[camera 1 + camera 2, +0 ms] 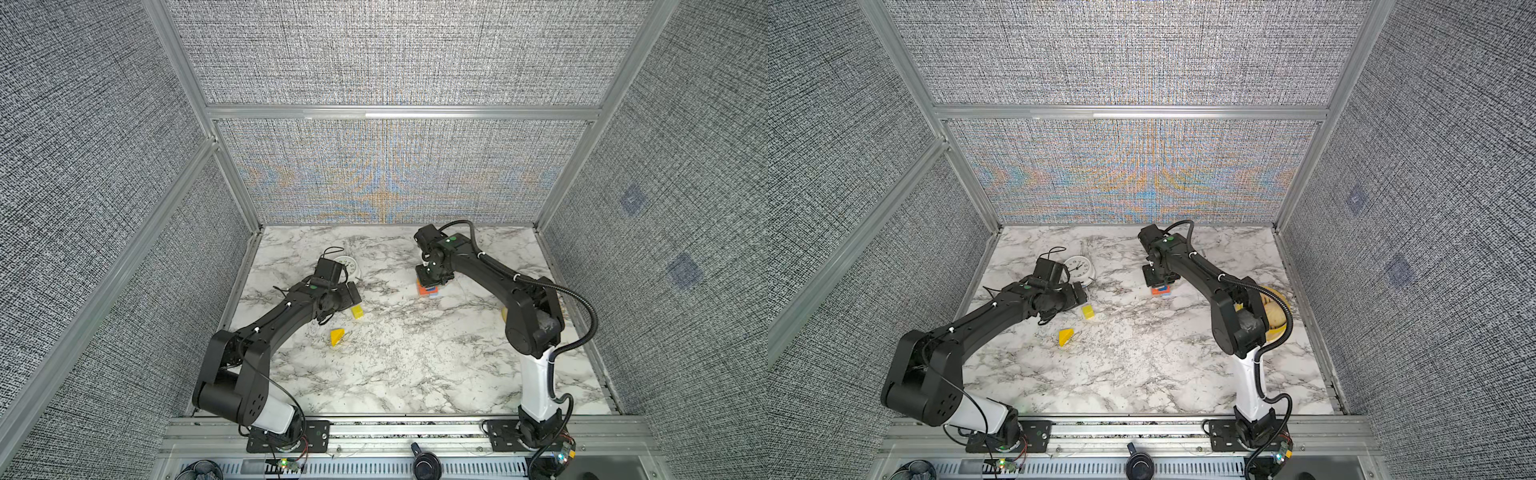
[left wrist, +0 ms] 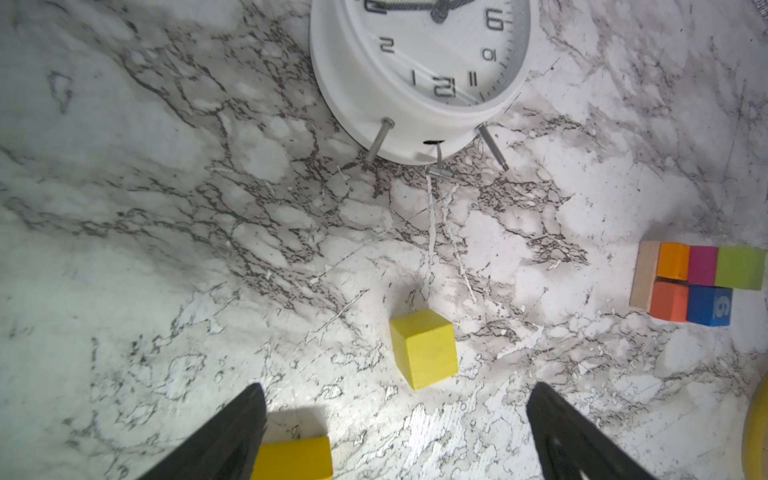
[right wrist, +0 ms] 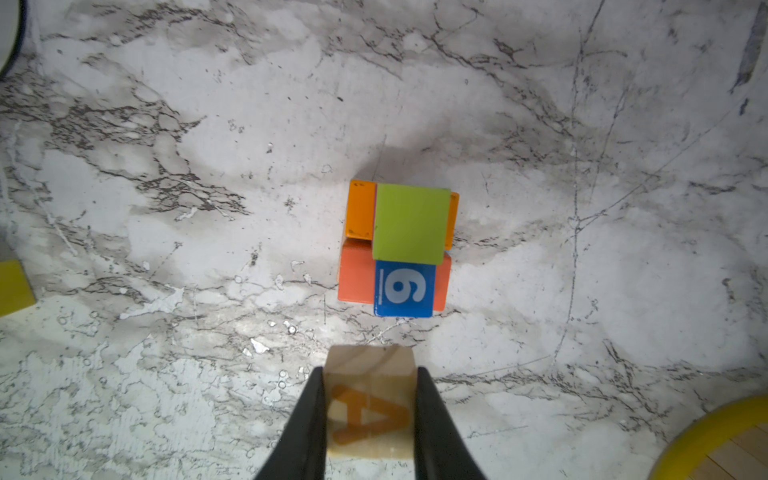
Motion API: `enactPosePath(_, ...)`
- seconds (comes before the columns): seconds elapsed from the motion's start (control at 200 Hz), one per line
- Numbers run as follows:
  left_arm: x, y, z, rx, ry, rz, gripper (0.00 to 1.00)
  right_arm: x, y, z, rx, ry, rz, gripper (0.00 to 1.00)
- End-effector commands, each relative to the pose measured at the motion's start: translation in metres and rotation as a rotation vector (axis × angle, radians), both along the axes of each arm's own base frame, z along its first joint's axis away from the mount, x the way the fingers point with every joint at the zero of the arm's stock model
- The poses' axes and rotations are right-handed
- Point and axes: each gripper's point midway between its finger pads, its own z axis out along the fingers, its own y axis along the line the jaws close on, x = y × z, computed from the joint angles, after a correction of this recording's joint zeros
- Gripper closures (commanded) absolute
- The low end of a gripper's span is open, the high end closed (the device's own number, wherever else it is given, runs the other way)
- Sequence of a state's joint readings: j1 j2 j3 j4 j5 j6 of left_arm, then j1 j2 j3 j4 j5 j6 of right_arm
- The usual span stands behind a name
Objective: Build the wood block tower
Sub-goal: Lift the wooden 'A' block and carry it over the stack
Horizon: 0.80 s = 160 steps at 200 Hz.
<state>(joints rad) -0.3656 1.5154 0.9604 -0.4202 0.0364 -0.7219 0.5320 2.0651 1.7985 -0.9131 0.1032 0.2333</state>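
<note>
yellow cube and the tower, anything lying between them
Nothing: only bare marble tabletop lies between the yellow cube and the tower, clearest in the left wrist view.

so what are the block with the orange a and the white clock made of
Tan block with the orange A: bare unpainted wood, grain visible. White round clock: probably matte plastic, smooth seamless case; its thin legs look metal.
</note>
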Motion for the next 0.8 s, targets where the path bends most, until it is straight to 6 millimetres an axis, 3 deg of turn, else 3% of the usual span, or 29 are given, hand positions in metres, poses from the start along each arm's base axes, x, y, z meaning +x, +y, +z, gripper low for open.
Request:
enactPosePath(0.0, -0.001, 0.0, -0.004, 0.022, 0.03, -0.026, 0.01, 0.003, -0.004, 0.003, 0.016, -0.006, -0.018, 0.76)
enactPosePath(0.795, 0.013, -0.006, -0.018, 0.035, 0.059, -0.035, 0.01, 0.019, -0.008, -0.015, 0.025, 0.022, -0.046, 0.73)
